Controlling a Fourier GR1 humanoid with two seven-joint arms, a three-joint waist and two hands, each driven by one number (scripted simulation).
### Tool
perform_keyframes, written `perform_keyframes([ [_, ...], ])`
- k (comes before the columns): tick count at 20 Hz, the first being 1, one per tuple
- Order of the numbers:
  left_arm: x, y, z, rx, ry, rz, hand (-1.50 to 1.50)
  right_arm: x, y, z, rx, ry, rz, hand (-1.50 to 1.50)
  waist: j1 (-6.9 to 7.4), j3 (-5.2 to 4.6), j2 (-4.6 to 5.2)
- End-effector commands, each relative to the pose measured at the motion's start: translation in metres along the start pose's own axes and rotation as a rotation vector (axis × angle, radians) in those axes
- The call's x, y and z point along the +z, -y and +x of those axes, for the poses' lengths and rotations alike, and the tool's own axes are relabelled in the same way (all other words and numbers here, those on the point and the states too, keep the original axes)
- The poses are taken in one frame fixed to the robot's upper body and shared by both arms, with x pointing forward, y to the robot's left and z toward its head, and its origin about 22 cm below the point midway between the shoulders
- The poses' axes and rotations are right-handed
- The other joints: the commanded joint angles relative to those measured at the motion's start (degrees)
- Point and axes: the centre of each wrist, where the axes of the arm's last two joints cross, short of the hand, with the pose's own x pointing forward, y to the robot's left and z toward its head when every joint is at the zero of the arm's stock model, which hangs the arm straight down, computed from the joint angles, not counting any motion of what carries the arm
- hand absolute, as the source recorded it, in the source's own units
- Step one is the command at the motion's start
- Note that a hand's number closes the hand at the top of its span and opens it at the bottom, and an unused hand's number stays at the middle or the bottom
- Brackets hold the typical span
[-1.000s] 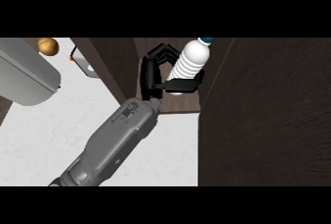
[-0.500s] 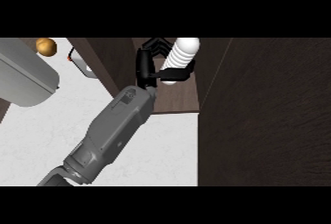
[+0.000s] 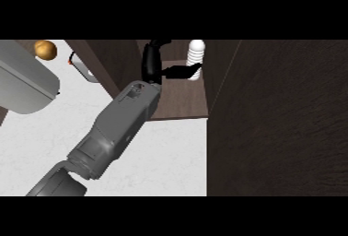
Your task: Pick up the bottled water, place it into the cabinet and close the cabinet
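Seen from above, a grey forearm crossed a pale speckled bench (image 3: 41, 138) from the lower left and reached into an open dark-wood cabinet (image 3: 182, 101) at the top of the view. The black left hand (image 3: 155, 64) was inside the cabinet, its fingers (image 3: 178, 71) open and no longer holding the bottled water (image 3: 196, 55), one still reaching across its lower part. The white, ribbed bottle stood upright near the cabinet's right wall, toward the back. Whether its base touched the cabinet floor could not be told. The wide dark door (image 3: 279, 120) filled the right side of the view, swung open. At the far left lay a large rounded grey object (image 3: 27, 87) and a small round brown thing (image 3: 45, 50), both well apart from the cabinet. The right hand did not show. The risk from here was that a finger catching the bottle on the way out could knock it over — a fallen bottle rolling forward might then block the door.
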Motion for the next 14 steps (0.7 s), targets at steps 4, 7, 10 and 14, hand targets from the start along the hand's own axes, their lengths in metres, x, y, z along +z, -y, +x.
perform_keyframes([
  [4, -0.010, -0.003, -0.001, -0.016, -0.018, 0.007, -1.50, -0.006, 0.001, 0.011, -0.020, 0.071, 0.027, -1.50, -0.44, 0.00, 0.32],
  [7, -0.011, -0.005, 0.001, 0.047, 0.009, -0.011, -1.50, -0.011, -0.012, 0.021, -0.028, 0.083, 0.036, -1.50, -0.12, -0.05, 0.14],
  [10, -0.016, 0.004, 0.021, 0.116, 0.050, -0.032, -1.50, -0.010, -0.012, 0.017, -0.018, 0.067, 0.033, -1.50, 0.07, -0.02, -0.23],
  [14, -0.017, 0.006, 0.033, 0.280, 0.093, -0.083, -1.50, -0.015, -0.005, 0.015, 0.009, 0.055, 0.005, -1.50, 1.64, -0.03, -0.61],
])
